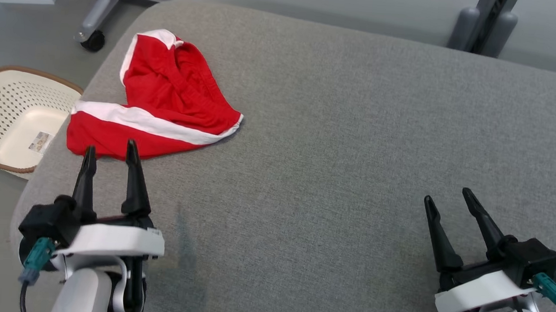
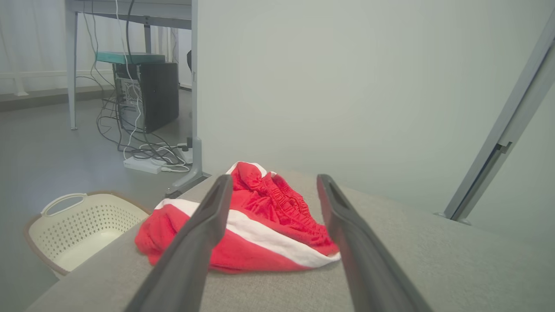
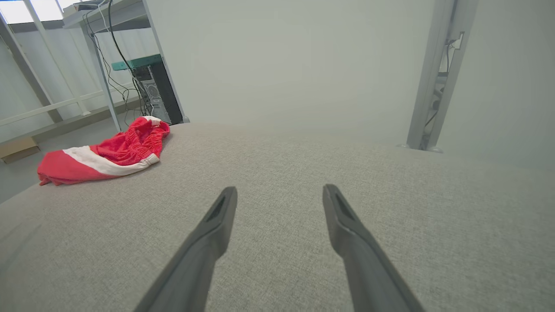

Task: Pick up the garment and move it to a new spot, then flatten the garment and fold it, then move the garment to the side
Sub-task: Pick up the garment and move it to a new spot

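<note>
**Left gripper [image 1: 110, 146] and right gripper [image 1: 448, 194] are both wide open, holding nothing**

Biggest of all is the grey soft top [image 1: 355, 131]. It has a rough cloth cover and round corners. Both grippers hang over the near part of it, one on each side, well apart from each other.

Next comes the garment [image 1: 167, 98]. It is red with a white band, and it lies in a crumpled heap on the far left part of the grey soft top, close to the left edge. The left gripper points right at it, and its two dark fingertips sit just at the near edge of the red cloth. They do not touch it. From the left wrist, the garment [image 2: 277, 203] shows between the spread fingers. From the right wrist, the garment [image 3: 104, 158] is far off to the left of the right gripper [image 3: 279, 188].

Then the basket [image 1: 4, 113] — pale, full of little holes, with a brown rim. It stands on the floor, just beside the left edge of the top.

Smaller still, a black wheel [image 1: 92, 40] sits on the floor past the garment.
</note>
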Motion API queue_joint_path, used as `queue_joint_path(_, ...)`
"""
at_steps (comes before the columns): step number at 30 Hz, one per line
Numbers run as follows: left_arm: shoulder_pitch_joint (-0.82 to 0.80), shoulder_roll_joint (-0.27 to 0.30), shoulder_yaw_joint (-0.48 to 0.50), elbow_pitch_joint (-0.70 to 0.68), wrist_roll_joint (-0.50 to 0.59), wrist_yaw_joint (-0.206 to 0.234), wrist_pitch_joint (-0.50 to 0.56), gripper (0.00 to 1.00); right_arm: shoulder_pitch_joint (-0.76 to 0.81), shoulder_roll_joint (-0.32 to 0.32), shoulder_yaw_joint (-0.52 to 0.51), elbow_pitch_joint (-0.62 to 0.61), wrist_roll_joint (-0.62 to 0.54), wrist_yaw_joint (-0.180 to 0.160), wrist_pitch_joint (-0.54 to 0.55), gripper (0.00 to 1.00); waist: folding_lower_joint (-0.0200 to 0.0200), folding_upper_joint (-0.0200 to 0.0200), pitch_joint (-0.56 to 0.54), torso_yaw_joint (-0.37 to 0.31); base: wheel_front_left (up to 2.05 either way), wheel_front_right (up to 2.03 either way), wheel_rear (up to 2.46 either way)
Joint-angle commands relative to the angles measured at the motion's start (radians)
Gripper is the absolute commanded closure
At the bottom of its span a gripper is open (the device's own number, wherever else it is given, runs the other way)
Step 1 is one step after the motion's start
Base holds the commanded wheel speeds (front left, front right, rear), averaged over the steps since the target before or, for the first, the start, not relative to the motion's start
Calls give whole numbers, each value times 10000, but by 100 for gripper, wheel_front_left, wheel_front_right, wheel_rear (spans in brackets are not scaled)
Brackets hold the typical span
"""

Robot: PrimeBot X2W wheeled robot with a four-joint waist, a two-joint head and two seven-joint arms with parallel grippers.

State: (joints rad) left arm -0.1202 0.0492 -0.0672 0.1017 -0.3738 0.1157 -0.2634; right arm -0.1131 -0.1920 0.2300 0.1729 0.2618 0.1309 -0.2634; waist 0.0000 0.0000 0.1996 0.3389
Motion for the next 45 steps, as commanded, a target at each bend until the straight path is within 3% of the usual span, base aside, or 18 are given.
queue_joint_path(1,-603,30,38,160,-71,15,-11,0,-248,-191,-13,-109,19,-1,-20,0,0,0,713,-319,0,0,0)
queue_joint_path(8,-2932,35,-65,1158,28,-187,-13,0,-791,-745,32,-262,11,-1,-20,0,0,0,1799,-569,0,0,0)
queue_joint_path(16,-5126,39,-75,4082,-647,-255,393,0,-1254,-1016,113,-365,43,-1,-20,0,0,0,2360,-864,0,0,0)
queue_joint_path(26,-7792,621,-13,7585,-743,410,2185,0,-1374,-1006,80,-314,28,-1,-18,0,0,0,2666,-1120,0,0,0)
queue_joint_path(34,-8927,790,184,9659,-1177,421,3135,0,-1518,-937,226,-181,36,-1,-12,0,0,0,2884,-1245,0,0,0)
queue_joint_path(45,-9253,943,21,11490,-1389,-13,4661,0,-1751,-881,255,-152,138,-1,-10,0,0,0,2984,-1655,0,0,0)
